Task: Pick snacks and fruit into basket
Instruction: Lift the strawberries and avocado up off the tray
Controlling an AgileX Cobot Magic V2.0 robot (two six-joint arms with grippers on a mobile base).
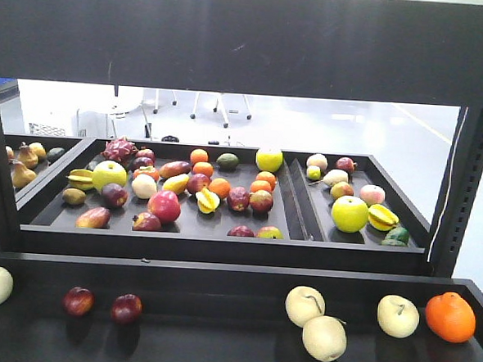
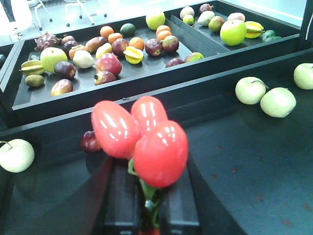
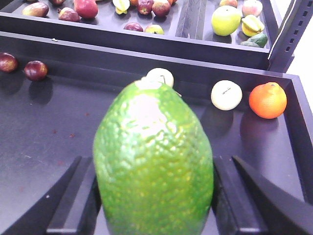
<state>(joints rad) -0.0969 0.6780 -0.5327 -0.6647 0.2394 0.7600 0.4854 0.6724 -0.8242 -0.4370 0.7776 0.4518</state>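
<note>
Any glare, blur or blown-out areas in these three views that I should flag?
Front view: the floor in the background is blown out white, the lower shelf dim. Left wrist view: the held red fruit is soft-focused with white glare spots. Right wrist view: the held green fruit fills the lower middle of the frame, slightly soft, with a bright patch on top.

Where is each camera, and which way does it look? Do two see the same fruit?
Front view: up front, facing forward over the near tray to the fruit trays behind; no robot parts show.
Left wrist view: on the left arm, behind the left gripper, shut on a red fruit cluster, facing the trays.
Right wrist view: on the right arm, behind the right gripper, shut on a green fruit, facing the near tray's right end.
Shared: front and right wrist views both show the orange fruit.
</note>
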